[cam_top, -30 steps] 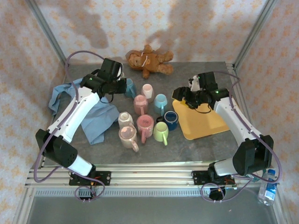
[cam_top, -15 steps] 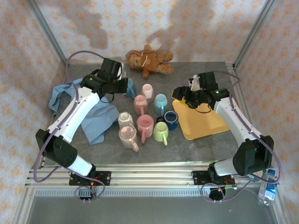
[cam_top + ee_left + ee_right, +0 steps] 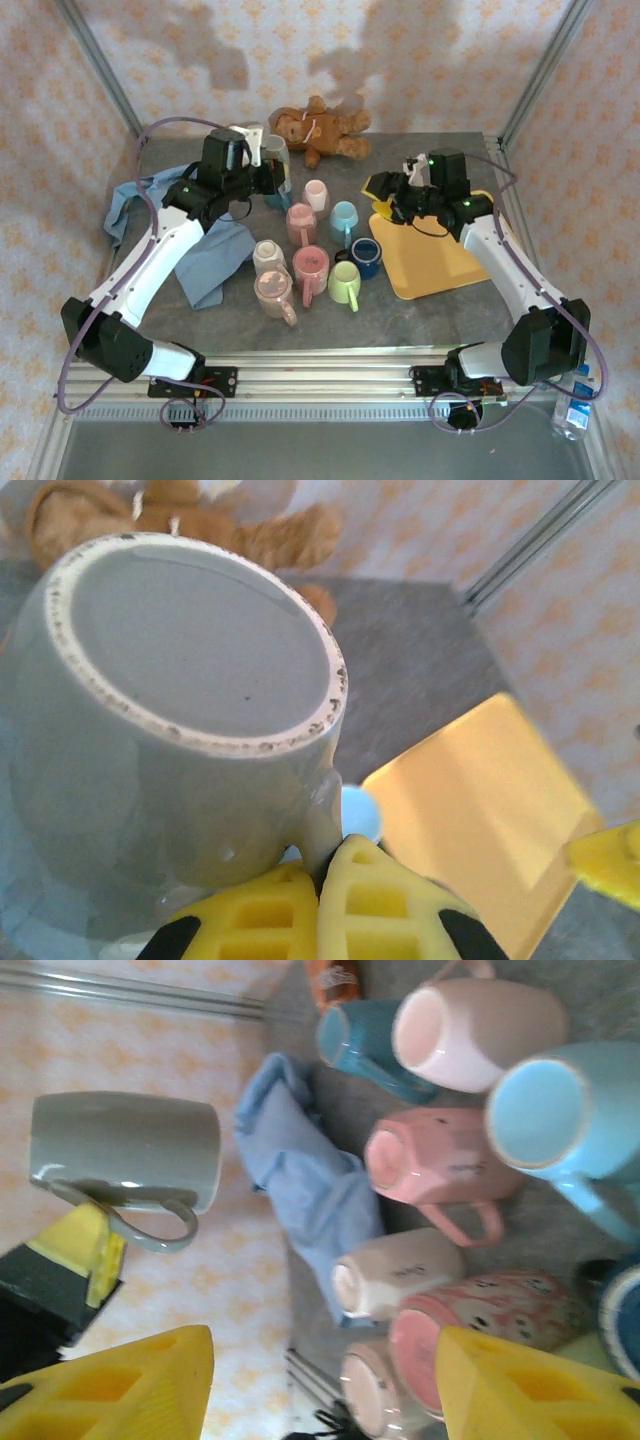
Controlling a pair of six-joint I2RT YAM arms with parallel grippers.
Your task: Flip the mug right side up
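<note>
Okay, grey mug (image 3: 272, 158) up off the table (image 3: 450, 310) just left of the teddy bear (image 3: 318, 128), handle (image 3: 318, 810) clamped tight by the left gripper (image 3: 322, 865). Base facing back at that wrist, mouth pointing away, so long axis roughly along the reach. Probably needs a wrist roll. Right gripper (image 3: 385, 195) spread, empty, farther right of the bear.

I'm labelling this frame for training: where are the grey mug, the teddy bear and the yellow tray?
grey mug (image 3: 200, 645): left wrist view, on its base.
teddy bear (image 3: 325, 130): top external view, on its torso.
yellow tray (image 3: 425, 265): top external view, on its bare floor.
</note>
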